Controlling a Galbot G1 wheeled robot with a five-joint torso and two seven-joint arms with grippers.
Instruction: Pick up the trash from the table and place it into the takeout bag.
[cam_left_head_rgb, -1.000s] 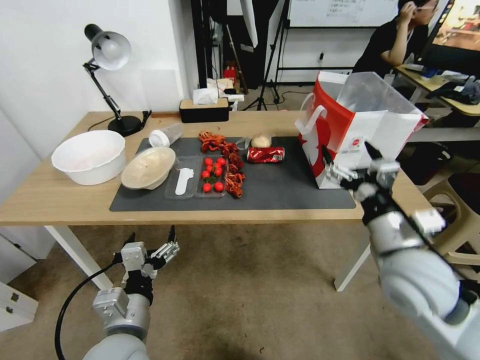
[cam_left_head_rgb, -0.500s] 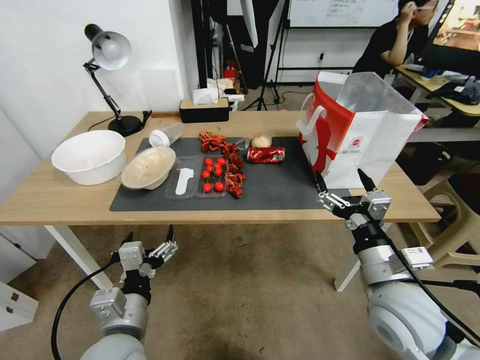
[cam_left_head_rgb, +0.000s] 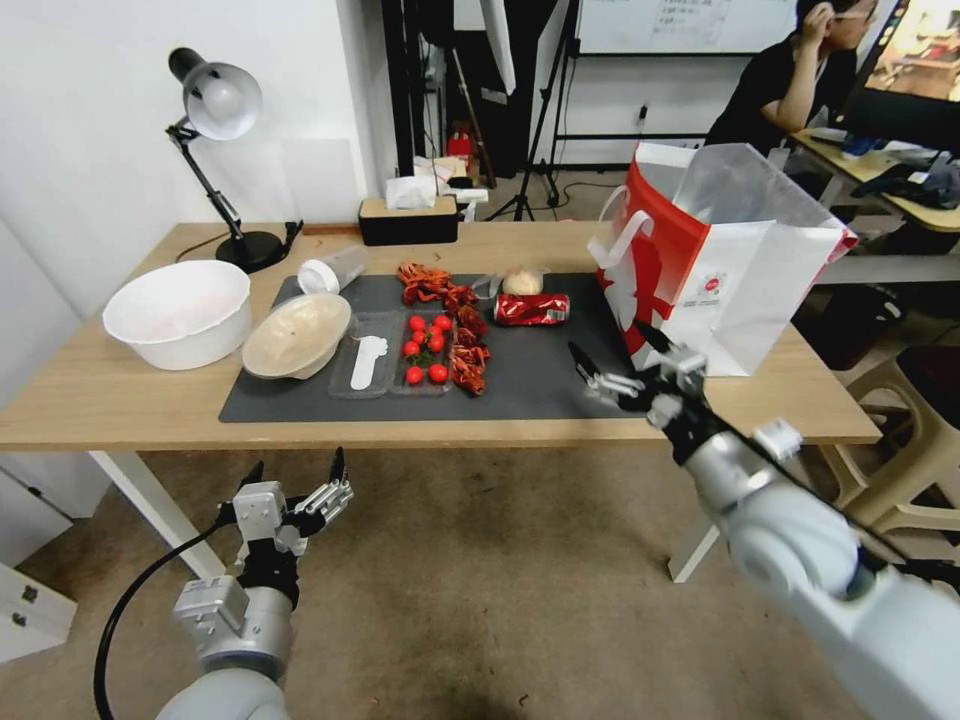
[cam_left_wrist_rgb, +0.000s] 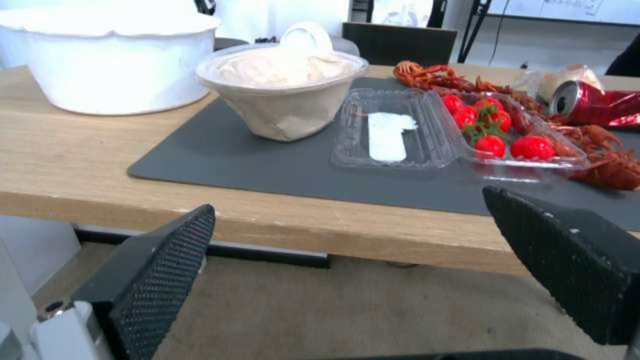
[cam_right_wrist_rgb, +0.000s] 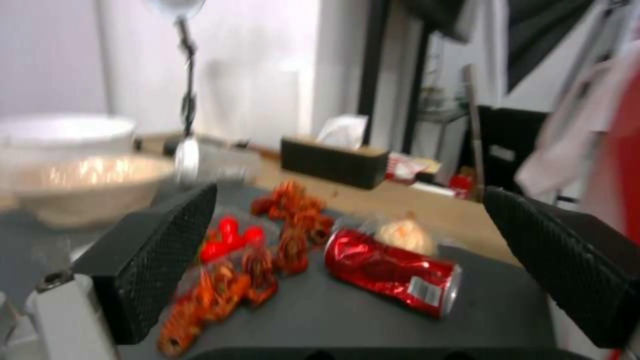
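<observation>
Over the mat's right end, the right gripper (cam_left_head_rgb: 612, 362) hovers spread wide, seemingly facing the crushed red soda can (cam_left_head_rgb: 532, 309).

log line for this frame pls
right gripper: open, over dark mat, facing red can | left gripper: open, below table edge | bag: upright

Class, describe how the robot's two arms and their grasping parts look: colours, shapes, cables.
Both arms are smooth silver-grey cylinders with black wrist sections. Each ends in a metal-linkage pincer, left pincer and right pincer, carrying two black tapered fingers with dimpled pads. A black cable loops from the left arm.
</observation>
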